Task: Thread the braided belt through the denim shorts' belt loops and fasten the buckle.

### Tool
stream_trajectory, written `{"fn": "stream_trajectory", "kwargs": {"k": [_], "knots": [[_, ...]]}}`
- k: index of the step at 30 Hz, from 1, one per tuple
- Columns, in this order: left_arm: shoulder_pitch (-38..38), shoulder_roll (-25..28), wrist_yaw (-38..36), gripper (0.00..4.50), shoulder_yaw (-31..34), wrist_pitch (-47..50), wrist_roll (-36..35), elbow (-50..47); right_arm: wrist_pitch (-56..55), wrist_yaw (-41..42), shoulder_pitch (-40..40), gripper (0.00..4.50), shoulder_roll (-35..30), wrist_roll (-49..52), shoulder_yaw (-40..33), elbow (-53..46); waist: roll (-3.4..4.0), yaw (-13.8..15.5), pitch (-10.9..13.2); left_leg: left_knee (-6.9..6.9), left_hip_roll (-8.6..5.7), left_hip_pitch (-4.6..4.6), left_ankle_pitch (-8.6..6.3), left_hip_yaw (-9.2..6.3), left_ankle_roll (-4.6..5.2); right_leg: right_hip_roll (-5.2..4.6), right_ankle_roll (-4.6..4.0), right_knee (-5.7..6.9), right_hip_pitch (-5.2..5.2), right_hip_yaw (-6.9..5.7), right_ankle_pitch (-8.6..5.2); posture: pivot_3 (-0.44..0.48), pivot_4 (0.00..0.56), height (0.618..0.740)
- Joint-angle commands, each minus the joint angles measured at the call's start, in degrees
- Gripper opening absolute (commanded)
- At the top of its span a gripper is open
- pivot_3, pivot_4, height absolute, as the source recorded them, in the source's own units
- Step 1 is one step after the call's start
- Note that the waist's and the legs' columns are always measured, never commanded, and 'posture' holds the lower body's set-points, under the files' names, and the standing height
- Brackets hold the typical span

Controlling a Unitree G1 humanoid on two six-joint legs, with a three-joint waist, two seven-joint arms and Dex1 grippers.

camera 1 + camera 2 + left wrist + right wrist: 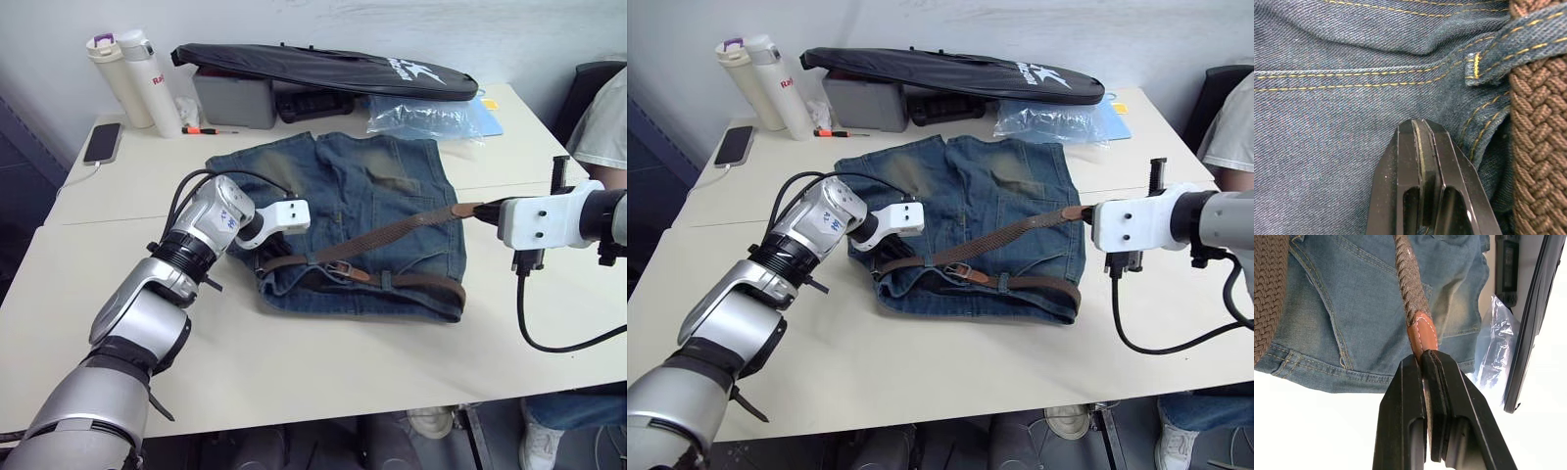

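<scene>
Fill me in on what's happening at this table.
A humanoid robot is working a braided belt onto denim shorts lying on the table. Its right gripper is shut on the belt's leather tip, holding the strap stretched across the shorts. Its left gripper is shut and pressed on the waistband near a belt loop with the belt under it. The buckle lies at the waistband.

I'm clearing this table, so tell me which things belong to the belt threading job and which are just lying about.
Job:
braided belt
denim shorts
belt loops
buckle

Lying about:
long black bag
two bottles
phone
grey box
clear plastic bag
orange screwdriver
</scene>
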Motion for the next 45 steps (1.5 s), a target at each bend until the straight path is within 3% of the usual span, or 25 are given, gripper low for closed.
{"fn": "stream_trajectory", "kwargs": {"k": [1,6,9,10,15,19,22,28,33,36,44,45], "knots": [[1.5,-0.4,1.2,0.89,1.7,1.5,1.4,3.8,1.1,-0.5,-2.0,0.0,1.8,1.3,0.8,-3.5,0.0,0.0,0.0,0.0,0.0,0.01,0.0,0.02,0.0,0.0,0.0,0.0,0.0,0.01,0.0,0.0,0.15,0.74],[-1.1,1.1,1.2,2.91,8.5,-0.6,-1.6,2.5,2.8,-0.2,-3.6,0.0,3.6,1.7,2.4,-4.9,-0.07,0.4,0.1,0.08,0.0,-0.04,0.0,0.04,0.0,-0.01,0.02,0.04,-0.03,0.04,0.0,0.0,0.15,0.74],[-1.8,5.1,-0.4,4.21,14.0,-2.9,-4.7,-4.0,4.9,0.1,-4.5,0.0,4.6,2.3,3.3,-6.3,-0.16,0.3,0.3,0.05,0.0,-0.17,0.07,0.03,-0.13,0.0,0.02,0.15,-0.16,0.04,0.01,0.0,0.15,0.74],[-1.9,5.7,-0.6,4.44,16.6,-1.8,-6.8,-6.9,6.0,0.1,-4.9,0.0,5.1,2.5,3.8,-6.9,-0.21,0.3,0.3,0.05,0.0,-0.2,0.13,0.03,-0.24,0.0,0.02,0.15,-0.19,0.04,0.01,0.0,0.15,0.74],[3.0,3.7,4.9,4.44,24.1,-0.8,-12.2,-22.9,14.9,-0.4,-7.1,0.0,7.8,3.5,5.3,-8.5,-0.18,1.0,0.3,0.08,0.0,-0.44,0.1,0.01,-0.3,-0.05,0.04,-0.01,-0.27,-0.01,0.02,0.0,0.15,0.74],[8.2,2.4,5.2,4.44,22.1,7.2,-14.2,-35.9,20.7,-0.4,-8.9,0.0,9.3,4.1,6.2,-9.3,-0.12,1.5,0.3,0.22,-0.05,-0.54,0.08,0.0,-0.33,-0.09,0.13,-0.06,-0.26,-0.01,0.07,0.0,0.15,0.74],[10.5,-2.7,12.5,4.44,20.0,11.9,-12.6,-42.7,25.0,-0.6,-10.2,0.0,10.3,4.7,6.9,-10.0,-0.12,1.6,0.3,0.22,-0.03,-0.53,0.09,0.0,-0.33,-0.04,0.12,0.01,-0.28,-0.02,0.07,0.0,0.15,0.74],[11.7,-7.6,21.2,4.44,16.8,12.3,-9.3,-43.9,28.9,-1.1,-11.5,0.0,11.1,4.5,7.1,-11.2,-0.09,1.7,0.3,0.23,-0.03,-0.5,0.11,0.0,-0.32,-0.03,0.11,0.01,-0.27,-0.01,0.11,0.0,0.15,0.74],[11.1,-8.2,24.6,4.44,14.7,10.0,-6.8,-41.0,30.7,-1.5,-11.2,0.0,11.3,4.6,7.0,-12.6,-0.08,1.7,0.3,0.21,-0.03,-0.49,0.11,0.0,-0.33,-0.03,0.11,-0.02,-0.28,-0.01,0.11,0.0,0.15,0.74],[10.5,-8.6,26.1,3.65,15.2,8.8,-6.5,-39.1,31.4,-1.7,-10.8,0.0,11.0,4.5,6.8,-13.2,-0.08,1.8,0.3,0.23,-0.03,-0.51,0.11,0.0,-0.33,-0.03,0.11,-0.02,-0.27,-0.01,0.11,0.0,0.15,0.74],[10.5,-10.4,26.0,0.05,14.0,4.0,-6.6,-37.7,33.6,-2.5,-10.9,0.0,11.7,5.3,7.0,-14.5,-0.08,1.9,0.3,0.23,-0.03,-0.53,0.12,0.0,-0.33,-0.04,0.12,-0.06,-0.27,-0.01,0.11,0.0,0.15,0.74],[10.4,-10.7,26.0,0.05,13.9,4.0,-6.6,-37.6,33.9,-2.8,-10.9,0.0,12.0,5.3,7.2,-14.6,-0.08,1.9,0.3,0.23,-0.04,-0.54,0.11,0.01,-0.33,-0.04,0.12,-0.06,-0.27,-0.01,0.11,0.0,0.15,0.74]]}}
